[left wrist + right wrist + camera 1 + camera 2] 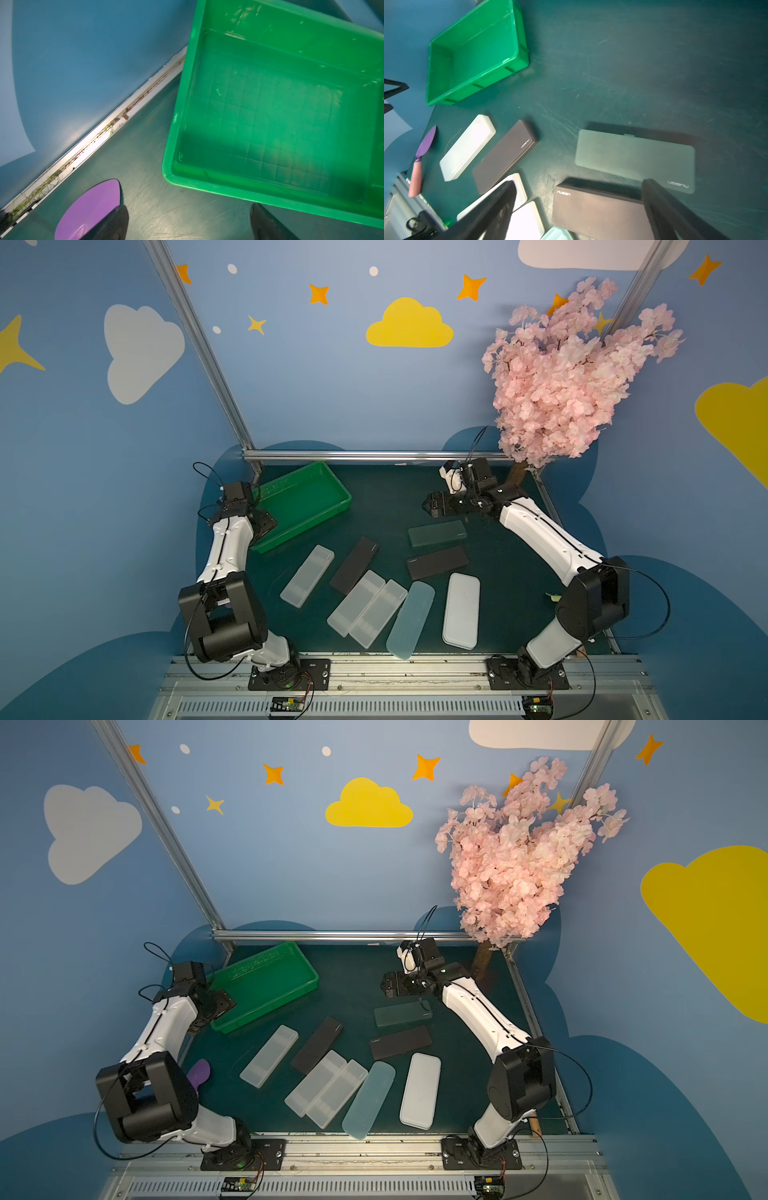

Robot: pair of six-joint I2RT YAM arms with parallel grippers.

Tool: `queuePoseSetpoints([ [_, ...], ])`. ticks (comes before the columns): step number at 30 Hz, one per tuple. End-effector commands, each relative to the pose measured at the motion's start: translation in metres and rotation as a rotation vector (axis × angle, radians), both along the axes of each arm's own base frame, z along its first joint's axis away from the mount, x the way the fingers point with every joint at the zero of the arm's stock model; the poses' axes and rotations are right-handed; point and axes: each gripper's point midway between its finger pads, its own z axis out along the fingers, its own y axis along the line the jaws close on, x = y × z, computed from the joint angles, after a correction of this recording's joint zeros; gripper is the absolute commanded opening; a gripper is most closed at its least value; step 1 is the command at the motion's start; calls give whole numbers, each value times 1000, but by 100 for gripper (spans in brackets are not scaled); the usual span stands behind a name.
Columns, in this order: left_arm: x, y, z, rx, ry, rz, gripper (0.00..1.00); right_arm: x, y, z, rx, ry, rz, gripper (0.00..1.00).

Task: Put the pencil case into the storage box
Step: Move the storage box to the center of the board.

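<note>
The storage box (303,502) is a bright green shallow bin at the back left of the table, and it is empty (280,114). Several pencil cases lie flat on the dark mat. Among them are a translucent green one (436,532), two black ones (437,562) (354,559), a frosted one (307,576) and a white one (461,611). My left gripper (189,224) hovers open by the box's near left corner, holding nothing. My right gripper (577,197) is open above the green case (633,155) and a black case (596,212), touching neither.
A purple scoop with a pink handle (425,143) lies at the table's left edge near the left arm. A pink blossom tree (569,377) stands at the back right corner. Metal rails edge the table at the back and sides.
</note>
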Motion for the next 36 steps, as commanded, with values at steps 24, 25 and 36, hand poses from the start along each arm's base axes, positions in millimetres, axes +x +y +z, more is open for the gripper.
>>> queuePoseSetpoints([
  [24, 4, 39, -57, -91, 164, 48, 90, -23, 6, -29, -14, 178, 26, 98],
  [25, 5, 39, -58, -92, 169, 46, 90, -23, 6, -29, -14, 180, 26, 98],
  [36, 28, 40, -86, -137, 208, 17, 74, -23, 6, -28, -24, 193, 28, 98],
])
